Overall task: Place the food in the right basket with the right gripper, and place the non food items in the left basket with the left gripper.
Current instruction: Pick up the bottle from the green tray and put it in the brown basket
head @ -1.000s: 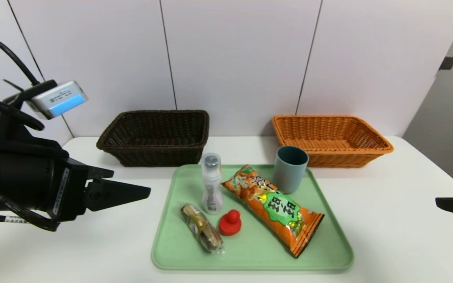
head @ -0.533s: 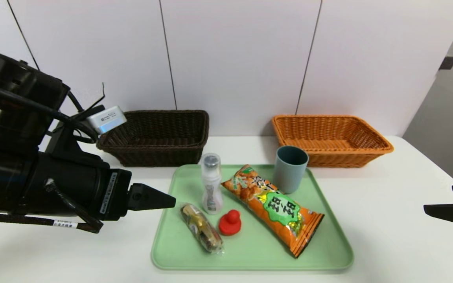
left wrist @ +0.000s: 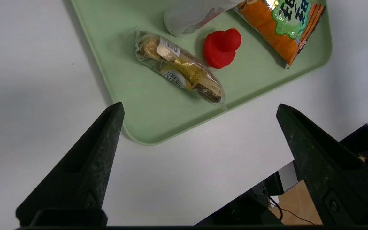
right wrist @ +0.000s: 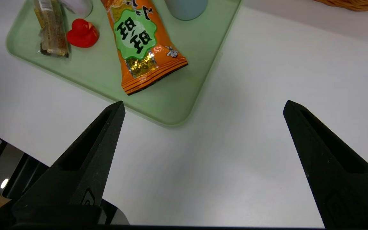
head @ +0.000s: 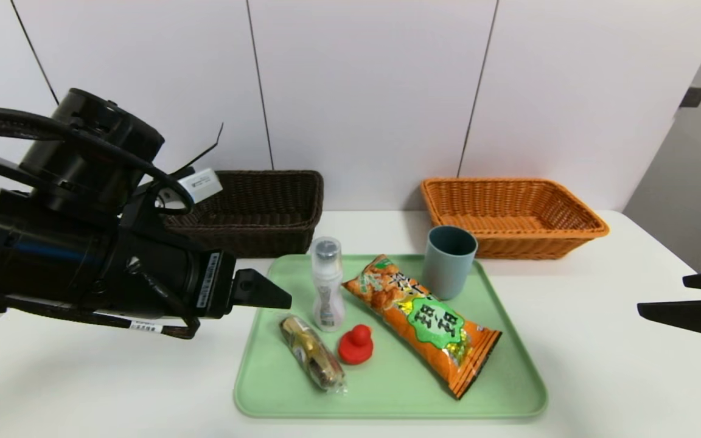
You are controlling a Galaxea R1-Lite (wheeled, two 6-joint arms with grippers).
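On the green tray (head: pixel 502 389) lie the food items: an orange snack bag (head: pixel 423 316) and a clear-wrapped bar (head: pixel 313 353). Also there are a clear bottle (head: pixel 328 286), a red toy (head: pixel 356 345) and a blue-grey cup (head: pixel 449 261). The dark brown left basket (head: pixel 247 210) and the orange right basket (head: pixel 512 213) stand behind, both holding nothing. My left gripper (head: pixel 277 297) hovers open at the tray's left edge, near the bottle; its wrist view shows the bar (left wrist: pixel 179 72) and toy (left wrist: pixel 220 48) ahead. My right gripper (head: pixel 664 296) hangs open right of the tray, the bag (right wrist: pixel 139 41) ahead of it.
The tray sits mid-table on a white tabletop (head: pixel 600 340), with bare surface on both sides. A white panelled wall rises right behind the baskets. The table's near edge shows in both wrist views.
My left arm has swung right and forward, bringing its fingers from left of the tray to its left edge. The right gripper has edged a little left into view.
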